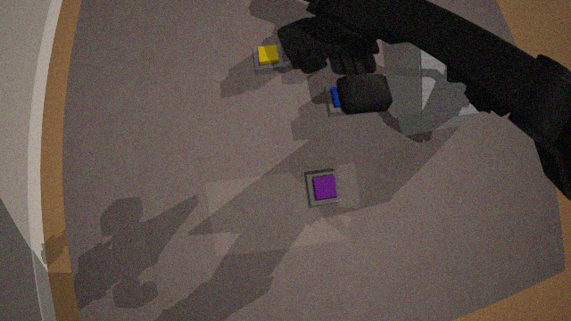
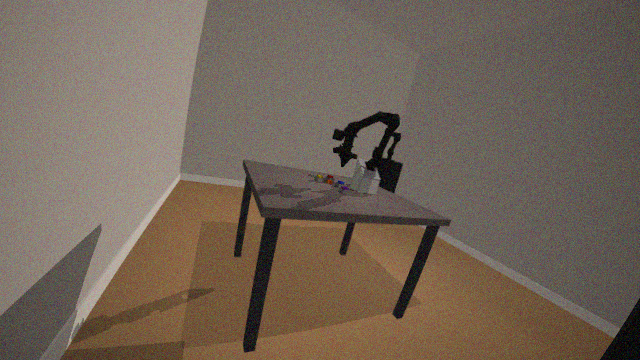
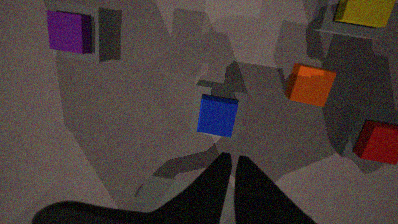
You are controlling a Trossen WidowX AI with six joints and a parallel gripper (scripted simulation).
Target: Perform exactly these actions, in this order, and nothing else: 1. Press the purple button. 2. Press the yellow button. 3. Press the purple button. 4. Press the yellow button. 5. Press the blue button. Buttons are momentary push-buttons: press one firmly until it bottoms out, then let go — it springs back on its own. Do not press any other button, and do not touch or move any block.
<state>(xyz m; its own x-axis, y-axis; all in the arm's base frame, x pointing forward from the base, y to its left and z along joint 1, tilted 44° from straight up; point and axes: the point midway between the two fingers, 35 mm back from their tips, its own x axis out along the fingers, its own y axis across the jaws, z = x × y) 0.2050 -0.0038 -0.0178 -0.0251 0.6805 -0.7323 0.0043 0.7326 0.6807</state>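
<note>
My gripper (image 2: 343, 164) (image 3: 232, 162) is shut and empty, above the table. In the wrist view its fingertips appear just below the blue button (image 1: 335, 97) (image 2: 340, 183) (image 3: 217, 116), with no contact visible. In the top view the arm's black parts partly cover the blue button and hide the fingertips. The purple button (image 1: 325, 186) (image 2: 345, 188) (image 3: 69, 32) stands uncovered on its grey base, at upper left in the wrist view. The yellow button (image 1: 268, 54) (image 2: 320, 177) (image 3: 365, 12) is at the wrist view's upper right edge. Neither is under the fingertips.
An orange block (image 3: 311, 86) lies right of the blue button in the wrist view. A red piece (image 3: 379, 143) is at the right edge; the arm mostly hides it in the top view. A pale grey box-like object (image 2: 369, 183) stands near the arm's base.
</note>
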